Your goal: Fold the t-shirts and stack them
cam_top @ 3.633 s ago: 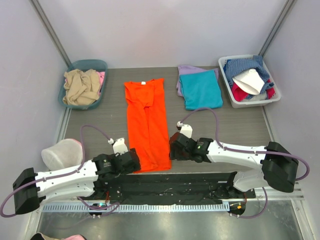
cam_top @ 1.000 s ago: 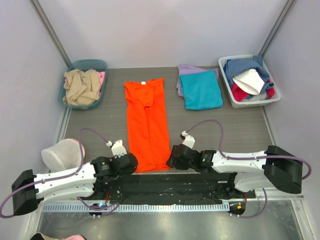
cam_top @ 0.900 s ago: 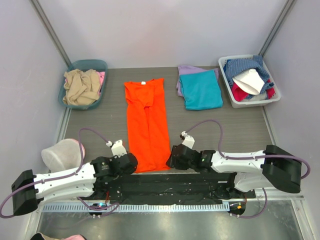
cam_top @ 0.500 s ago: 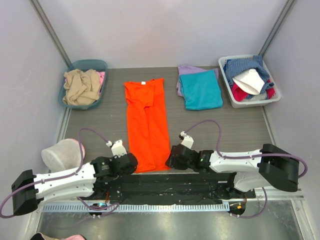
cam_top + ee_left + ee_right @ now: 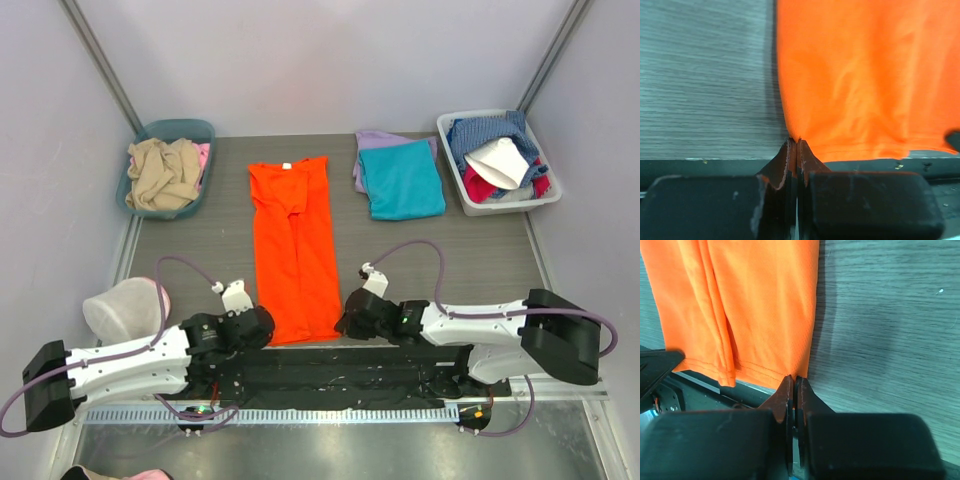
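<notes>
Lying on wood-grain table (image 5: 200,240) between pale walls (image 5: 320,60), orange t-shirt (image 5: 295,250), left tool (image 5: 794,142) and right tool (image 5: 793,379) clamped on its hem.

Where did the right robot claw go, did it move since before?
Yes. The right gripper slid toward the table's near edge, along the orange t-shirt's right side to its bottom corner, jaws shut.

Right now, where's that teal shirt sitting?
In the top view, the teal t-shirt lies folded on the far right part of the table, atop the lavender t-shirt, between the orange t-shirt and the white bin of clothes.
</notes>
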Controlling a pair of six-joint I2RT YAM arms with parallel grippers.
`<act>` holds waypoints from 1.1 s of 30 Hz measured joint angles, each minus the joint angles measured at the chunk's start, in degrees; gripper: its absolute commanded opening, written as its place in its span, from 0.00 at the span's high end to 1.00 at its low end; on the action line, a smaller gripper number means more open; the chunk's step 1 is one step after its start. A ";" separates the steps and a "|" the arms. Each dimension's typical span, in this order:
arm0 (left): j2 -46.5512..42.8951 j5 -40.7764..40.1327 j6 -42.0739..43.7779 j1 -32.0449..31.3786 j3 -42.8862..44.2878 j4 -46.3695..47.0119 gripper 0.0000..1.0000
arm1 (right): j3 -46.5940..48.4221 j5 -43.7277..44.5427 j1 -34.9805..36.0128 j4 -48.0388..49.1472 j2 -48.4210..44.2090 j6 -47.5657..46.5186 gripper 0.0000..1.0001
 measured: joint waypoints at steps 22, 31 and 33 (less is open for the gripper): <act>11.56 -10.43 18.49 10.10 15.58 9.57 1.00 | 18.69 3.98 -10.27 -2.10 10.25 -10.01 0.99; 24.72 -6.43 30.40 22.18 18.21 21.51 1.00 | 25.24 -1.16 -20.65 1.46 18.73 -16.20 0.99; 26.60 -5.35 32.15 24.20 19.08 23.32 1.00 | 27.19 -3.21 -22.38 2.99 21.33 -17.38 0.99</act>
